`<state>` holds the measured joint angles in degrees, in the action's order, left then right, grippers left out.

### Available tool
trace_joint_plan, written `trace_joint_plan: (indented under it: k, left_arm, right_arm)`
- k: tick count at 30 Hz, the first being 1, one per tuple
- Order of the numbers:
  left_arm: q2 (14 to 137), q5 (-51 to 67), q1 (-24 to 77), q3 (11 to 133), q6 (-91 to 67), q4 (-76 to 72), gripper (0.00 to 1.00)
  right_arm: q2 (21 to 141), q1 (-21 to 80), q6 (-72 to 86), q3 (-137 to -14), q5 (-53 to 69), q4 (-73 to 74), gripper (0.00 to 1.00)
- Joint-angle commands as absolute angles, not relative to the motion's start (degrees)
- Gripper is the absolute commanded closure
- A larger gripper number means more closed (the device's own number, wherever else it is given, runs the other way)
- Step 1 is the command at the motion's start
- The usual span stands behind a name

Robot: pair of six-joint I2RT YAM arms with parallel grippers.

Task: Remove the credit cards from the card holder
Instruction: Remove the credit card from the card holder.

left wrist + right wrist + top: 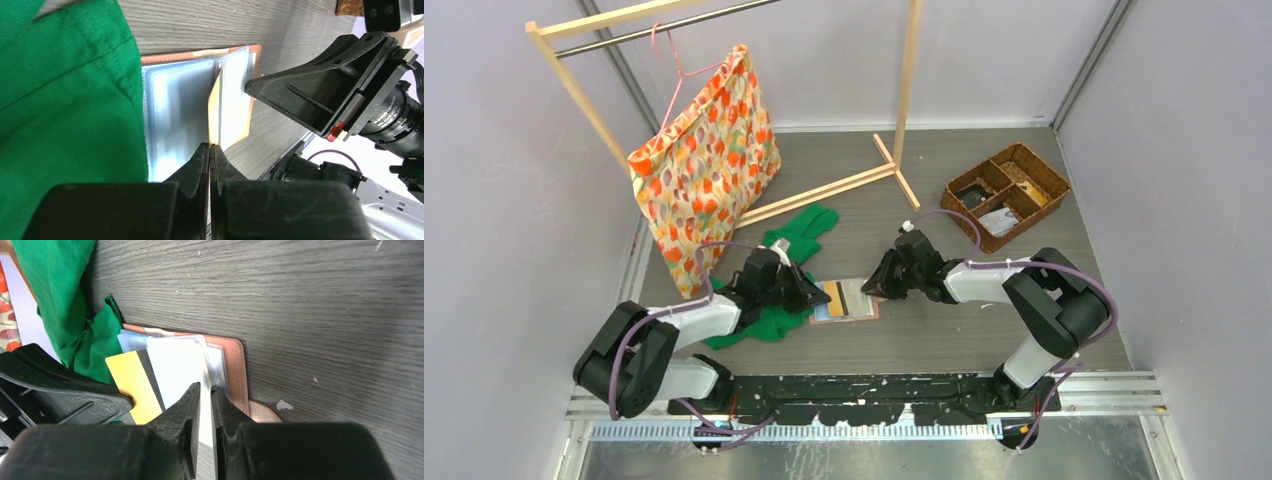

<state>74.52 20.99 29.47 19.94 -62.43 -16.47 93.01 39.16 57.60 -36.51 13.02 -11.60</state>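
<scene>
The salmon-pink card holder (856,312) lies open on the table between my two grippers, its pale blue-grey sleeves (175,115) facing up. My left gripper (821,296) is shut on the edge of a yellow card (215,107) with a black stripe, which also shows in the right wrist view (131,385) and sticks partly out of a sleeve. My right gripper (871,287) straddles a whitish sleeve page (175,365) at the holder's right side, jaws almost together (204,388). The snap tab (262,412) lies on the table beside it.
A green cloth (799,235) lies under and behind my left gripper, touching the holder's left edge. A brown wicker basket (1045,165) with compartments stands at the back right. A wooden rack (904,100) with a patterned orange bag (704,165) stands at the back left.
</scene>
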Motion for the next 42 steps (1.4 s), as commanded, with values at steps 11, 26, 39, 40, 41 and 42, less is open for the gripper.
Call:
trace_joint_plan:
  k: [11, 26, 39, 40, 41, 42]
  left_arm:
    - [65.50, 23.87, 27.86, 24.25, -54.05, -1.24, 0.99]
    - [56.78, 29.24, 27.38, 28.78, -52.07, 7.39, 0.99]
    - [57.11, 38.87, 22.43, 27.67, -60.24, -4.04, 0.99]
    - [57.20, 39.48, 22.26, 27.54, -60.77, -4.87, 1.00]
    - [57.49, 39.87, 22.16, 27.44, -61.06, -5.41, 0.99]
    - [57.66, 40.12, 22.15, 27.42, -61.17, -5.66, 0.99]
  right_arm:
    - [83.73, 39.47, 53.99, -39.53, 13.59, -2.99, 0.61]
    - [83.47, 39.48, 57.37, -36.94, 30.53, -19.70, 0.38]
    - [90.79, 39.13, 72.72, -30.66, 40.18, -49.72, 0.36]
    - [90.86, 39.15, 73.04, -30.67, 40.53, -50.41, 0.37]
    - [90.98, 39.14, 73.45, -30.60, 40.90, -51.35, 0.40]
    - [91.08, 39.13, 74.06, -30.47, 41.31, -52.63, 0.42]
